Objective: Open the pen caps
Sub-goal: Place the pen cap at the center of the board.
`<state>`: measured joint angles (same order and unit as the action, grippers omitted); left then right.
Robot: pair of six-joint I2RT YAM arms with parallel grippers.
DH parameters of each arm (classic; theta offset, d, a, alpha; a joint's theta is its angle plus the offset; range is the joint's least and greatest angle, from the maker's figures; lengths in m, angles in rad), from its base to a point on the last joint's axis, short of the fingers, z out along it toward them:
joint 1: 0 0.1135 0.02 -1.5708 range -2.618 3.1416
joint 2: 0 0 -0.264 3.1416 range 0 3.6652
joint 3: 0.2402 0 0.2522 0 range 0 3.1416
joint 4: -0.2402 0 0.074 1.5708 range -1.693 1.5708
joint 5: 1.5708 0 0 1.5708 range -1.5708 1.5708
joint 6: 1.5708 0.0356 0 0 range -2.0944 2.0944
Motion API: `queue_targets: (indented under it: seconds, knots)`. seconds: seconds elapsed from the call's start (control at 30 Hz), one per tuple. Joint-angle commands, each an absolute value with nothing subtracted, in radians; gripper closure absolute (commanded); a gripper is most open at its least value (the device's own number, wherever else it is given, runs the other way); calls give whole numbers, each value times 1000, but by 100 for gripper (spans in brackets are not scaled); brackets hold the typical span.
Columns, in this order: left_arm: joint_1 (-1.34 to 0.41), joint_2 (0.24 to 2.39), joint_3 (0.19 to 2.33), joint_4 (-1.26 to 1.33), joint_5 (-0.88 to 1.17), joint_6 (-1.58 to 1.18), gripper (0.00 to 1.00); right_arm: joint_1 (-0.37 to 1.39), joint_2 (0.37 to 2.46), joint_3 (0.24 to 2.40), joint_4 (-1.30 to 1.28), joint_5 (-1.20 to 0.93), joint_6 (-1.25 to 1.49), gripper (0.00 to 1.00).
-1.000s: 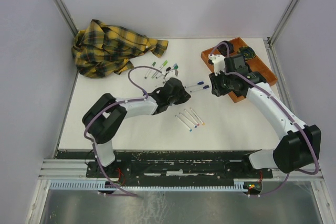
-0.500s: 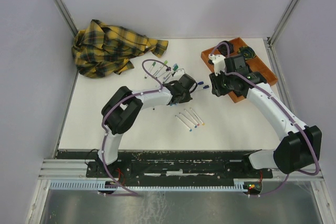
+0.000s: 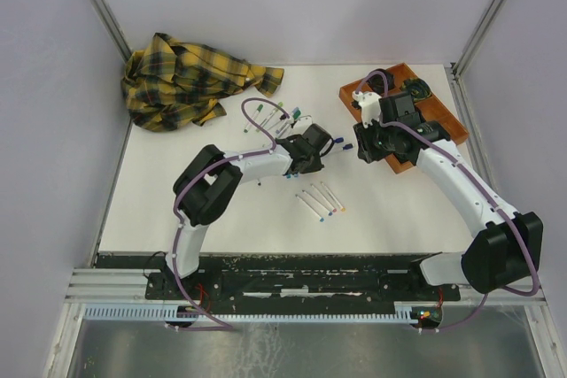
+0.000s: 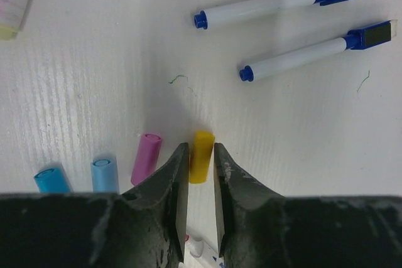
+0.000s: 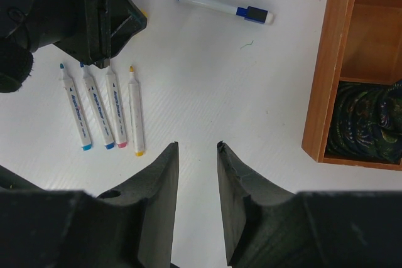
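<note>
The yellow pen cap (image 4: 201, 157) lies lengthwise on the bench (image 4: 94, 61) between barely parted jaws of the left hand (image 4: 200, 150); right hand (image 5: 196, 147) open, empty, farther off

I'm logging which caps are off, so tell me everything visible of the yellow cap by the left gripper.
The yellow cap is a short, opaque, plastic-looking cylinder, off any pen. It lies flat on the white table, lengthwise between the fingers of the left gripper, which flank it closely; whether they press it cannot be told. A pink cap lies beside it, apart.
</note>
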<state>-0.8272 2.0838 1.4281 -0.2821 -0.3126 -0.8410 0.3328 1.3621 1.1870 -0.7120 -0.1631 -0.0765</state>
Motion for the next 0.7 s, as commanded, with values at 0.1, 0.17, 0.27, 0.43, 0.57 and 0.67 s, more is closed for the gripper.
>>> queue_targets:
  seconds: [0.1,0.17,0.27,0.43,0.57,0.67]
  knots:
    - [-834,2087,1481,-291,-310,-798,71,330,1341,1185,-680,-161,-71,62]
    - [-833,2076,1483,-291,-307,-795,71,330,1340,1186,-680,-162,-71,62]
    - [-832,2038,1476,-287,-312,-787,71,328,1339,1185,-679,-166,-72,62]
    - [-833,1936,1419,-251,-328,-766,70,328,1333,1183,-679,-174,-72,62]
    - [-833,1823,1317,-192,-355,-742,70,328,1329,1183,-680,-176,-72,62]
    - [-833,1712,1184,-84,-358,-711,70,327,1329,1183,-679,-182,-74,62]
